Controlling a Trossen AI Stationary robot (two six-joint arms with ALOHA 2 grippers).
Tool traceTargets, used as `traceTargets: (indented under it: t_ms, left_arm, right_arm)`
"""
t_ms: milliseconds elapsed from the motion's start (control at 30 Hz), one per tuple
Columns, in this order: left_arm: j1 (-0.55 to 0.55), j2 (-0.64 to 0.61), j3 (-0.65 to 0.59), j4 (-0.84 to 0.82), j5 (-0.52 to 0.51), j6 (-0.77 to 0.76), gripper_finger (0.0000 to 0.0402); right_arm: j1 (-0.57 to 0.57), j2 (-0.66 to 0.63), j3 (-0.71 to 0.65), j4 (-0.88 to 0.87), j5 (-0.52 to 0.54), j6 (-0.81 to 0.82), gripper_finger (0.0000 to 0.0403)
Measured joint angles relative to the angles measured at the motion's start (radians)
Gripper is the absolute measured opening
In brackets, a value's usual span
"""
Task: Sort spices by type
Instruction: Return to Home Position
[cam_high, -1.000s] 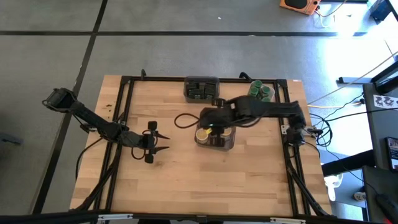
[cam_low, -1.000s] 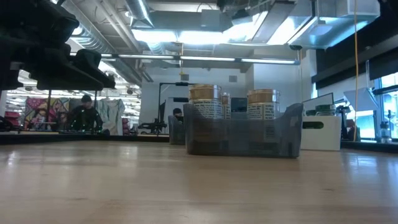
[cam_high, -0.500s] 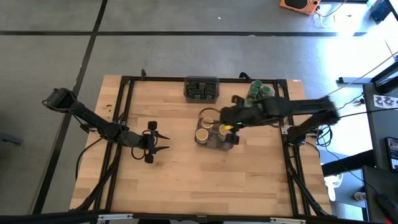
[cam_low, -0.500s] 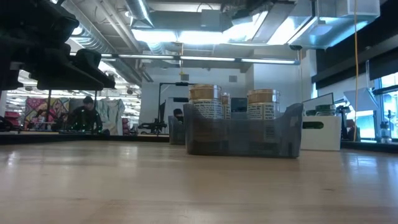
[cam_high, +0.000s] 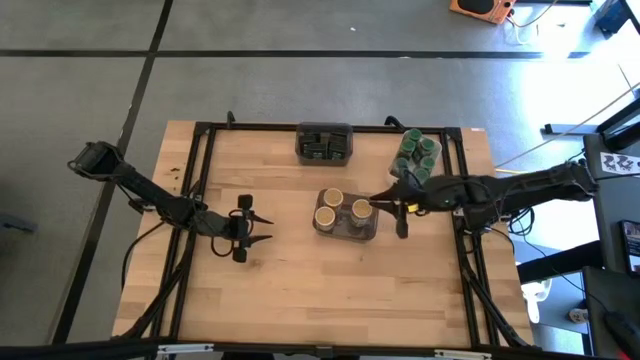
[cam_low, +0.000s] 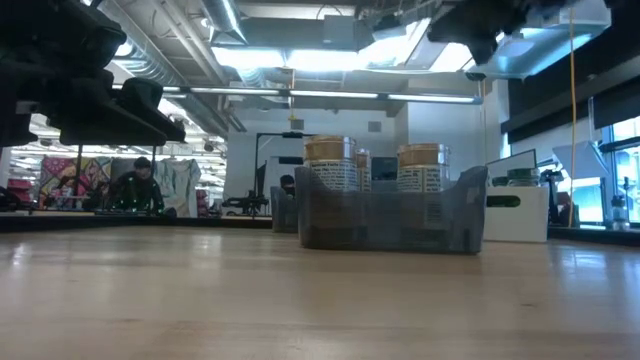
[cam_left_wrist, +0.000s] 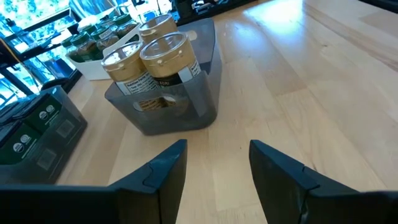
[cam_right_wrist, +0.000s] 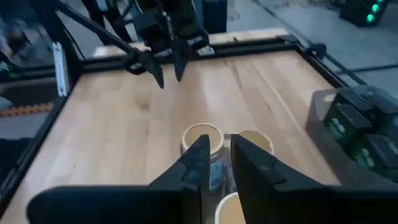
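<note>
Arms outstretched over table; right end effector slightly parted beside tan-lidded jars; left end effector spread.

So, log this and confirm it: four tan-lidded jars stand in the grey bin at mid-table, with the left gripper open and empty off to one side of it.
Not four. Three tan-lidded jars stand in the grey bin, as the left wrist view shows and the high view agrees. The rest holds: the left gripper is open and empty, off to one side of the bin.
</note>
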Motion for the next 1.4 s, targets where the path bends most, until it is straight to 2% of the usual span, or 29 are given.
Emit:
traceTargets:
  t_ms: [233, 400, 667, 767, 933, 1400]
  left_arm:
    - [0.000, 0.000, 0.000, -0.001, 0.000, 0.000, 0.0170]
    - [0.000, 0.000, 0.000, -0.003, 0.000, 0.000, 0.0170]
    - [0.000, 0.000, 0.000, -0.022, 0.000, 0.001, 0.0170]
    - [0.000, 0.000, 0.000, -0.021, 0.000, 0.000, 0.0170]
    - [0.000, 0.000, 0.000, -0.021, 0.000, 0.000, 0.0170]
    - [0.000, 0.000, 0.001, -0.018, 0.000, -0.007, 0.0170]
  right_arm:
    - [0.000, -0.091, -0.287, 0.357, -0.039, -0.001, 0.0064]
    - [0.000, -0.131, -0.440, 0.597, -0.042, -0.002, 0.0064]
    - [0.000, -0.182, -0.611, 0.800, -0.040, -0.001, 0.0064]
    - [0.000, -0.240, -0.665, 0.843, -0.021, -0.001, 0.0064]
    - [0.000, -0.346, -0.734, 0.834, 0.028, 0.003, 0.0064]
    - [0.000, -0.661, -0.735, 0.542, 0.053, -0.028, 0.0064]
